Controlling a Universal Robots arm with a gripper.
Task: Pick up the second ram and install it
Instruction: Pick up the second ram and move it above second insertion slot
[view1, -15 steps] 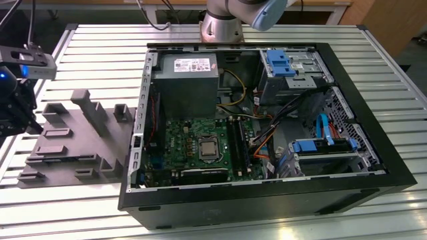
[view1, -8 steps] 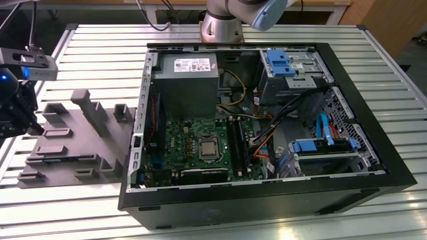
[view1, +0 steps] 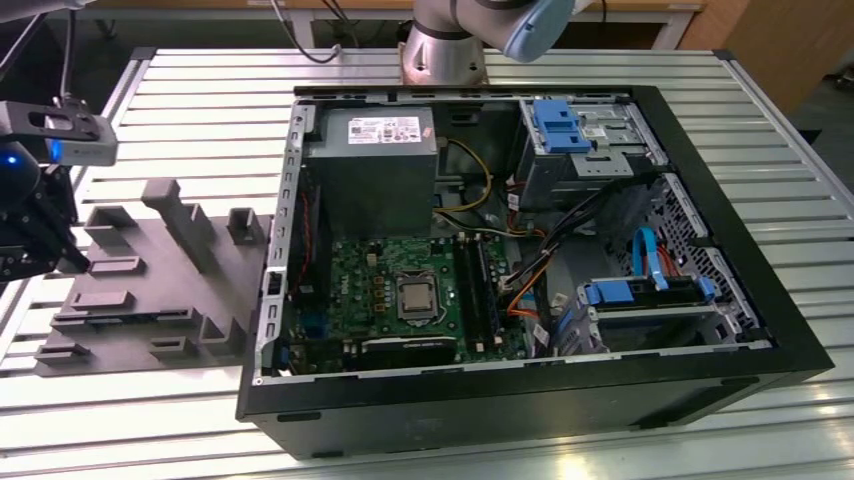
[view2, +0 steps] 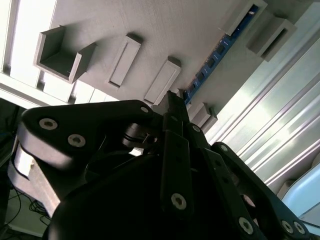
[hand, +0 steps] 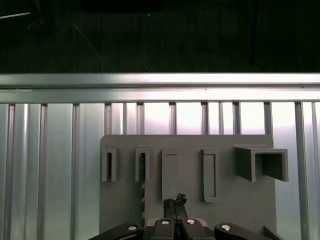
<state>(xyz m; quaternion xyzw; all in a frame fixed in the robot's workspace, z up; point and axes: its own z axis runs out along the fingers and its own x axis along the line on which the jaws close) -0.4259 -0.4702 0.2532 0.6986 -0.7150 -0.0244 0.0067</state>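
The fingers (view2: 175, 150) were observed pressed together at their tips, gripping nothing. The gripper (view2: 172, 100) hung over the grey holder plate (view2: 165, 30), its tip pointing close to one end of the second ram (view2: 215, 55). The ram stood on edge in a slot on the plate, not lifted. The plate rested on the slatted metal table (view1: 174, 100). Just beside the plate stood the open computer case (view1: 534, 400).

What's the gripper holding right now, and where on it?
Nothing. The gripper is shut and empty over the gray holder; the second ram sits in its holder slot.
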